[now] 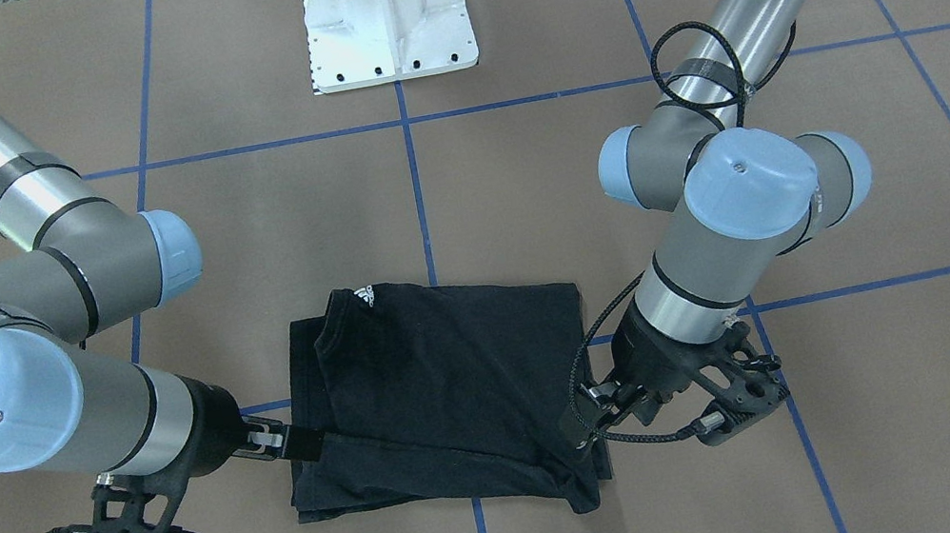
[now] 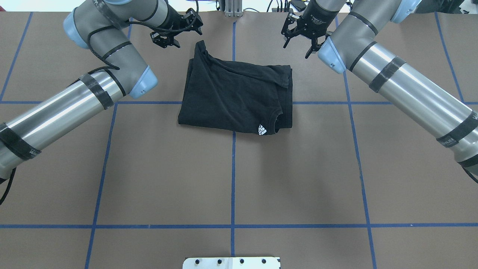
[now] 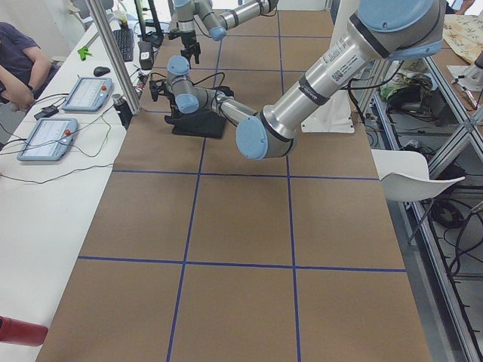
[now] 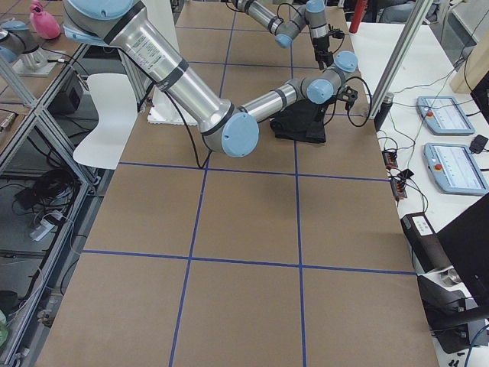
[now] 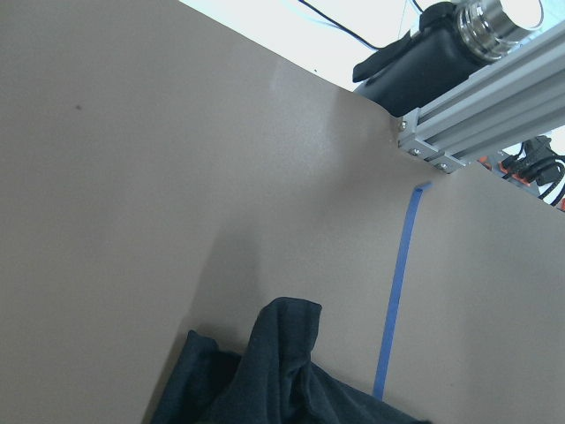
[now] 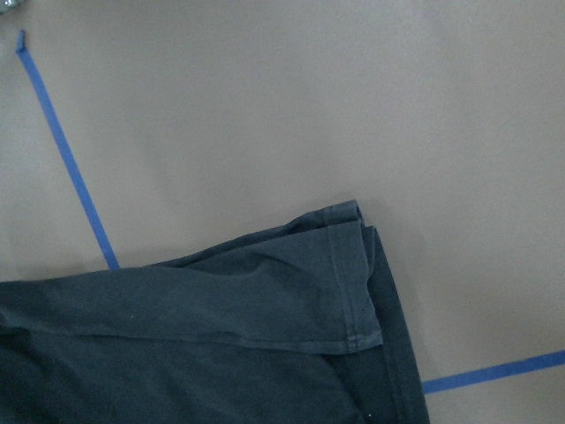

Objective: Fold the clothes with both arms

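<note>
The black T-shirt [image 1: 447, 387] lies folded in a rough rectangle on the brown table, plain side up, with its white collar logo [image 2: 262, 130] on the edge nearest the robot. The front print is hidden. My left gripper [image 2: 170, 39] hovers just off the shirt's far left corner and looks open and empty; it shows at the right of the front-facing view [image 1: 588, 421]. My right gripper [image 2: 297, 46] hovers off the far right corner, also open and empty. The wrist views show only shirt corners [image 5: 282, 371] [image 6: 221, 327], no fingers.
The white pedestal base [image 1: 387, 30] stands at the robot's side of the table. Blue tape lines [image 2: 233, 168] cross the table. An aluminium post stands upright at the far edge. An operator [image 3: 15, 60] and touch panels [image 3: 49, 136] are beyond it.
</note>
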You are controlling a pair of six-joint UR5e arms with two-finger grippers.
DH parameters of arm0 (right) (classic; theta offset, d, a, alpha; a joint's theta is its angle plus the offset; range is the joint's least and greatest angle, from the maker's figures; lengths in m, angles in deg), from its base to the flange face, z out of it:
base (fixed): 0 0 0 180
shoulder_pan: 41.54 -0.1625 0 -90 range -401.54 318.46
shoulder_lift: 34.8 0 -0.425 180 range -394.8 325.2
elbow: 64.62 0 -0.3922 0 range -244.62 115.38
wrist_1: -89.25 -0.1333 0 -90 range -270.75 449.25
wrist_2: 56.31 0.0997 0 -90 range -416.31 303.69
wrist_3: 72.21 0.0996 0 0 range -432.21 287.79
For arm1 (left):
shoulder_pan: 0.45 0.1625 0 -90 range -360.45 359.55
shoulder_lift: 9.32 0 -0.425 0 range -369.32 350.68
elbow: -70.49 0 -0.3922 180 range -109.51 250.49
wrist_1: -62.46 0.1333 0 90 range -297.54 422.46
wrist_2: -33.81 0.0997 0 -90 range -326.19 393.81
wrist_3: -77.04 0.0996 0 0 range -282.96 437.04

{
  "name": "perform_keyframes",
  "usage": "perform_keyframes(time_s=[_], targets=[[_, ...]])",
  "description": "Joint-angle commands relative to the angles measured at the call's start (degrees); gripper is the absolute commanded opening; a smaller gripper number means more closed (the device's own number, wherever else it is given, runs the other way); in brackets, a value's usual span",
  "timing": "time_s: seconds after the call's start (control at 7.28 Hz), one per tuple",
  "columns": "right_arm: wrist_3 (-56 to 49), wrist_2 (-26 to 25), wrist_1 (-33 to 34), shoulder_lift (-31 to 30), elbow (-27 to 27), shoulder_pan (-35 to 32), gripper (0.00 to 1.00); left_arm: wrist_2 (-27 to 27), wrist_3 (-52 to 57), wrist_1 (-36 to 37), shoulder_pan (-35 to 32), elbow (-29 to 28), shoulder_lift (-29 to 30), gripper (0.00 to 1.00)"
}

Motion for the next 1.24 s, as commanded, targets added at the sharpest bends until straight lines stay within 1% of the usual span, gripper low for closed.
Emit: perform_keyframes(time_s=[0.0,0.14,0.41,0.55,0.69,0.82,0.96,1.1], targets=[[0.4,-3.4,0.1,-0.1,-2.3,4.0,0.99,0.0,0.0,0.6,-0.1,1.1,-0.3,1.0],[-0.3,-6.5,0.1,-0.1,-3.2,5.5,1.0,-0.1,0.1,0.6,-0.1,4.6,-3.2,1.0],[-2.1,-6.2,0.4,-0.1,-3.7,3.6,0.99,-0.5,0.5,0.8,-0.1,10.6,-7.8,1.0],[-5.9,-6.0,0.7,-0.9,-5.5,1.4,1.0,-1.0,0.9,3.5,-0.1,17.6,-12.6,1.0],[-9.4,-5.8,0.9,-3.7,-7.4,-1.5,1.0,-1.5,4.8,8.4,-0.2,25.6,-18.0,1.0],[-13.8,-5.8,0.9,-8.7,-10.5,-3.9,1.0,-1.3,11.9,13.6,-0.2,33.2,-23.7,1.0],[-21.1,-5.8,0.9,-15.7,-14.3,-6.4,1.0,-1.3,16.4,14.7,-1.5,36.1,-27.9,1.0],[-30.1,-5.6,1.0,-20.7,-15.7,-9.0,1.0,-1.3,23.3,14.7,-3.1,36.4,-30.6,1.0]])
